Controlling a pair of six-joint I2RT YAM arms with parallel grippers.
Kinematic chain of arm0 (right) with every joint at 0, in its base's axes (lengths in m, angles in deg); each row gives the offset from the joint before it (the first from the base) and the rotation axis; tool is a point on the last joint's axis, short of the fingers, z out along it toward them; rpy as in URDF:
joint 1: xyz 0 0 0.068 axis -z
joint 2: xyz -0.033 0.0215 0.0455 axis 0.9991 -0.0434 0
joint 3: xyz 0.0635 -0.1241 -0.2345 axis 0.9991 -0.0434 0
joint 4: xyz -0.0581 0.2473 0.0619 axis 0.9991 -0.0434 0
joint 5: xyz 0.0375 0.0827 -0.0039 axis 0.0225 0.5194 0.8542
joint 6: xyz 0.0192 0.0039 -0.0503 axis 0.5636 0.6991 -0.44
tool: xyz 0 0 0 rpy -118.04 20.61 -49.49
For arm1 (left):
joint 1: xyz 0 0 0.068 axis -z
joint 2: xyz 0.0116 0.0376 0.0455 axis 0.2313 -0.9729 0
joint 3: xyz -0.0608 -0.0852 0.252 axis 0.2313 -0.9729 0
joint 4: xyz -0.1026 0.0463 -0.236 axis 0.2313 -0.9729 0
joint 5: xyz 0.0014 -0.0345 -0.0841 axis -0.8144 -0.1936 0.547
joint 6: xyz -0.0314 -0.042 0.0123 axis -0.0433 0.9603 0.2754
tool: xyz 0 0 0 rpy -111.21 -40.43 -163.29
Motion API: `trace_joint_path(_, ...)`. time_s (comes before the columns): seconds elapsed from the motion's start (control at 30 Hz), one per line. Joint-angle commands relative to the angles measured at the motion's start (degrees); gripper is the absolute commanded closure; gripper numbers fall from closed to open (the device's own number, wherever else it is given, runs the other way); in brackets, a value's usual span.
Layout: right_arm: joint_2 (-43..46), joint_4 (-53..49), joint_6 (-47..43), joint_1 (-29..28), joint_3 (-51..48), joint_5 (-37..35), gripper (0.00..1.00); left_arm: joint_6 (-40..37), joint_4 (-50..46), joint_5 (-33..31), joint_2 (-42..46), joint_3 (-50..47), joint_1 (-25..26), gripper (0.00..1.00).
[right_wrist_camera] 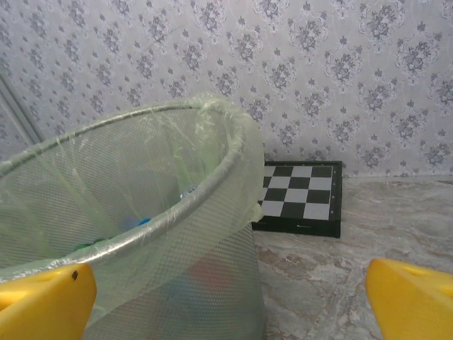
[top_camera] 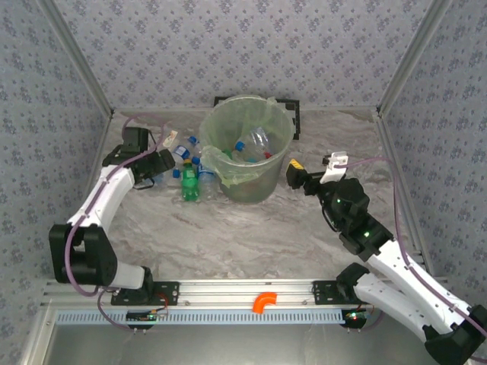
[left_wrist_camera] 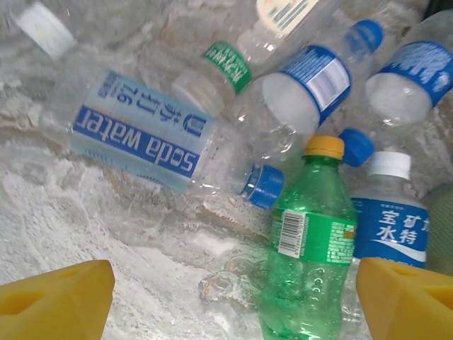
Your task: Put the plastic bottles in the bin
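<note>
Left gripper (left_wrist_camera: 233, 294): fingers spread above the bottles, facing the green one (left_wrist_camera: 311, 241), which lay on the table beside the bin (top_camera: 255, 186).
Right gripper (right_wrist_camera: 230, 297): fingers spread, empty, facing the bin.
Risk: neighbouring bottles (left_wrist_camera: 386, 227) crowded close and might block a finger, so the smooth bottle could slip out.

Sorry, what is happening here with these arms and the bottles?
Two robot arms are moving plastic bottles into the bin. The left gripper, open, hovers over those lying beside the bin, facing the green bottle. The right gripper is open and empty by the bin. Some bottles already lie inside.
</note>
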Motion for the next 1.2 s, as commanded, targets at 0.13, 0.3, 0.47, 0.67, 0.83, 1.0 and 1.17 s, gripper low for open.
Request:
trace_joint_path(0.13, 2.94, 1.99, 2.16, 0.46, -1.92, 2.32, 0.00, 10.67, 0.77, 3.41, -4.09, -0.10, -6.27, 0.11)
trace_joint_path(0.3, 4.00, 1.68, 2.36, 0.48, -2.47, 2.58, 0.01, 20.87, 5.68, 5.64, -6.37, -1.28, -10.69, 0.14)
trace_joint_path(0.47, 5.25, 1.40, 2.28, 0.46, -2.82, 2.39, 0.01, 28.92, 9.48, 7.00, -10.35, -0.06, -12.24, 0.14)
trace_joint_path(0.67, 5.59, 1.42, 2.28, 0.54, -3.04, 2.65, 0.01, 36.97, 12.44, 5.24, -12.29, 0.26, -12.99, 0.14)
trace_joint_path(0.83, 6.17, 1.38, 2.23, 0.57, -3.17, 2.18, 0.01, 39.32, 11.56, 4.60, -15.82, 2.53, -13.67, 0.14)
trace_joint_path(1.0, 6.43, 1.48, 2.36, 0.57, -3.52, 2.04, 0.00, 39.58, 10.35, 6.80, -20.75, 5.04, -13.70, 0.14)
trace_joint_path(1.17, 6.48, 1.44, 2.37, 0.63, -3.52, 1.97, 0.00, 39.26, 11.07, 4.44, -22.23, 5.49, -13.71, 0.14)
